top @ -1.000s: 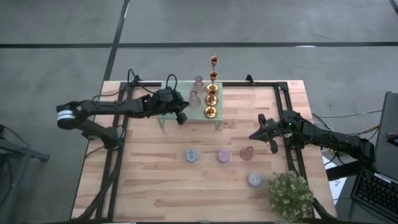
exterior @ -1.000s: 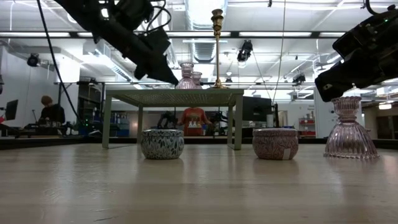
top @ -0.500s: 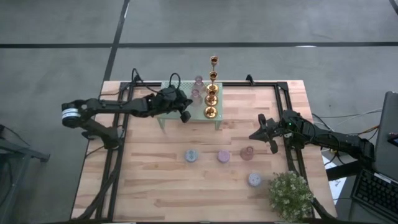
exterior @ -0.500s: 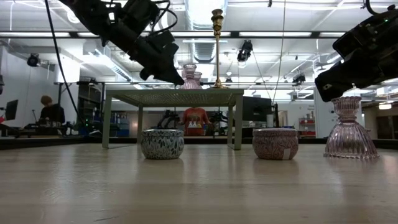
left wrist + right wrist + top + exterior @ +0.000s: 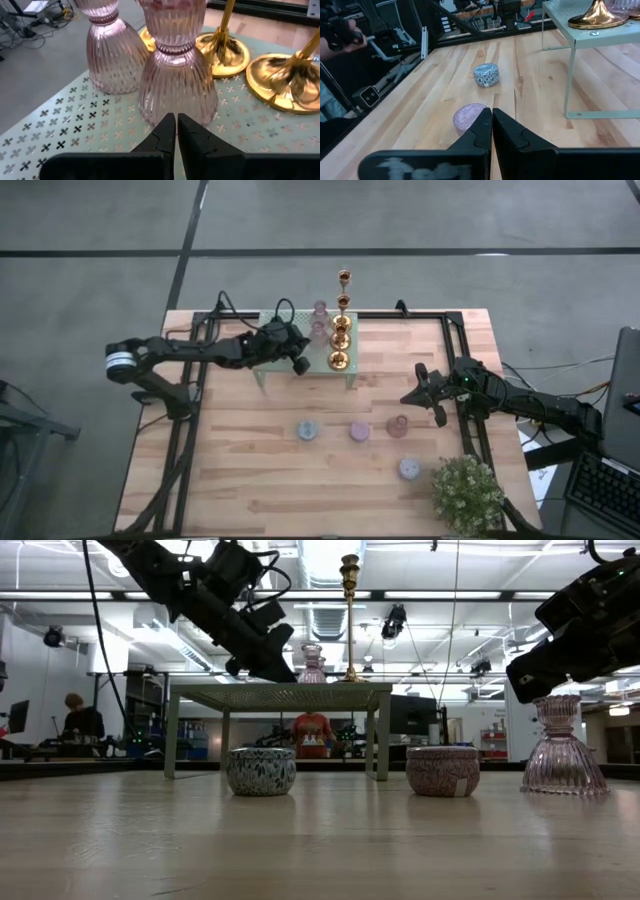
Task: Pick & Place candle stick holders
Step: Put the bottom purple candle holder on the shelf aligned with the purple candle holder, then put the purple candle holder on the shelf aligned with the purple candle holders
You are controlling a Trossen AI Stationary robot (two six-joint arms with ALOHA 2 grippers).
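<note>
Left gripper (image 5: 176, 131), fingers pressed together and empty, hovers over the mint rack (image 5: 277, 330) just before pink glass candle stick holders (image 5: 177, 80); right gripper (image 5: 491, 126) likewise closed, empty. No legible writing.

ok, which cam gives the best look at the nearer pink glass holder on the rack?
Left wrist view: the ribbed pink glass holder fills the frame, just beyond the shut left gripper. High view shows a small blob; low view only its top behind the arm; right wrist view barely an edge.
</note>
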